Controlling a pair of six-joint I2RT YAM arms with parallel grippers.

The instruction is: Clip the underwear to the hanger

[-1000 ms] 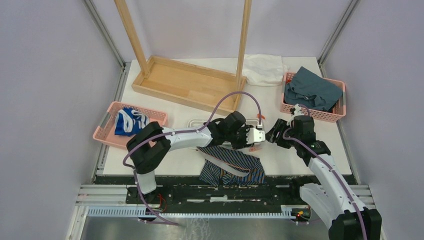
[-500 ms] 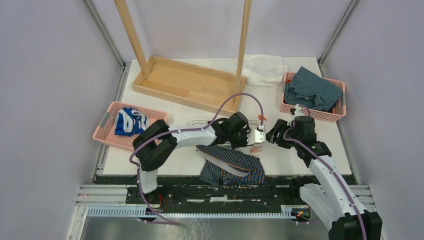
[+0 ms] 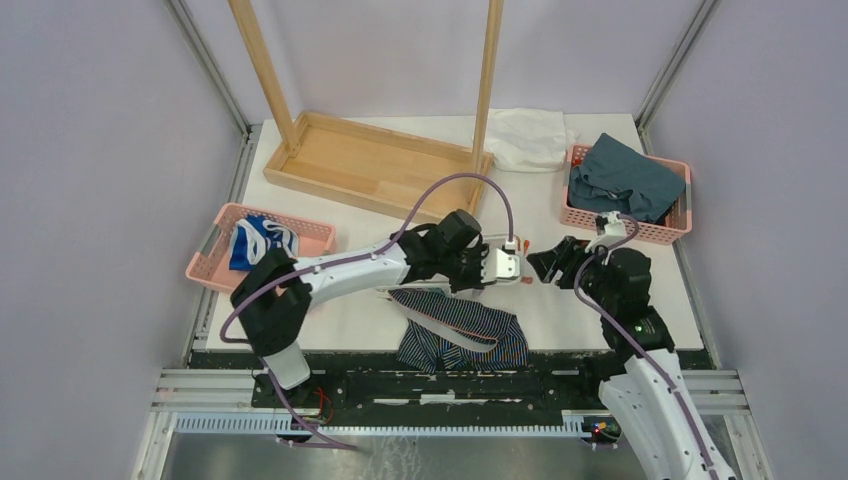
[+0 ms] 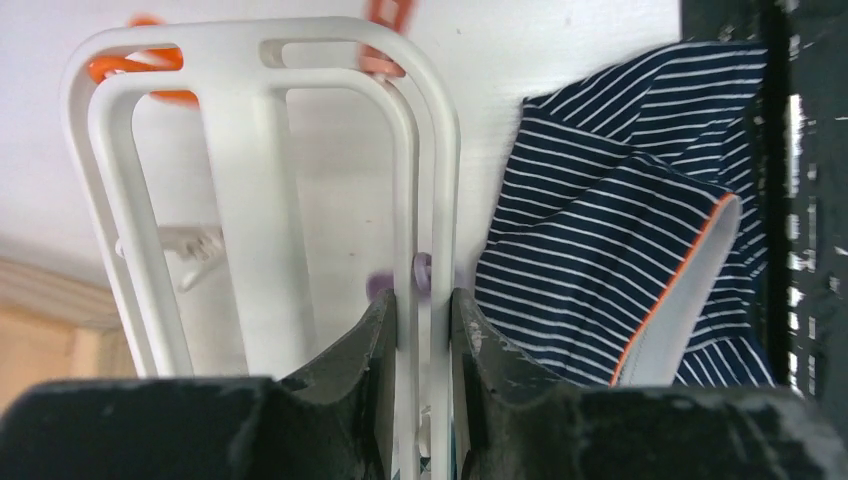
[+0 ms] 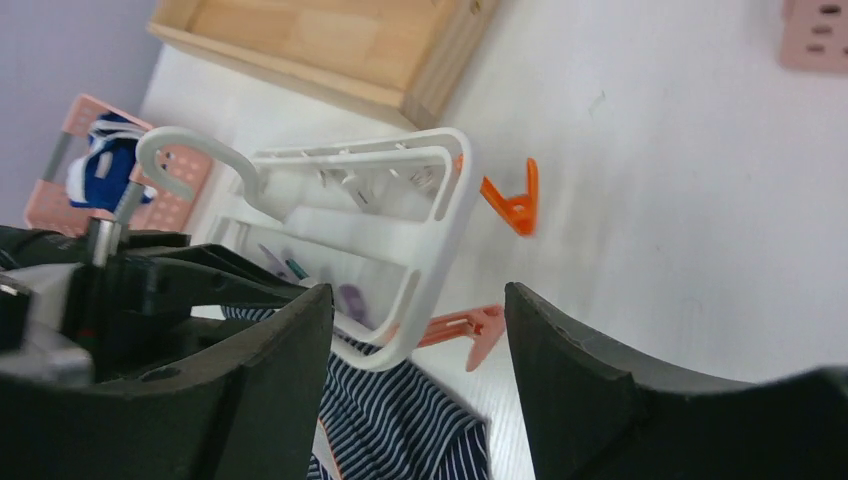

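The white hanger (image 4: 250, 150) is tilted up off the table, with my left gripper (image 4: 424, 300) shut on the twin bars of its side rail. Its hook (image 5: 185, 150) and frame (image 5: 440, 230) also show in the right wrist view. A bright orange clip (image 5: 512, 205) hangs from the far corner, and a paler orange clip (image 5: 462, 327) lies under the near end. The underwear (image 3: 468, 328), navy pinstriped with orange trim, lies flat on the table just below the hanger (image 4: 620, 230). My right gripper (image 5: 418, 300) stands open, facing the hanger's end, touching nothing.
A wooden rack with a tray base (image 3: 375, 165) stands at the back. At the left, a pink basket (image 3: 205, 265) holds a blue-and-white garment (image 3: 258, 243). The pink basket (image 3: 678, 228) at the right holds teal cloth (image 3: 625, 180). White cloth (image 3: 528, 137) lies at the back.
My left gripper closed on the hanger's rail and raised it, drawing back to the left a little. My right gripper opened wider and its arm rose.
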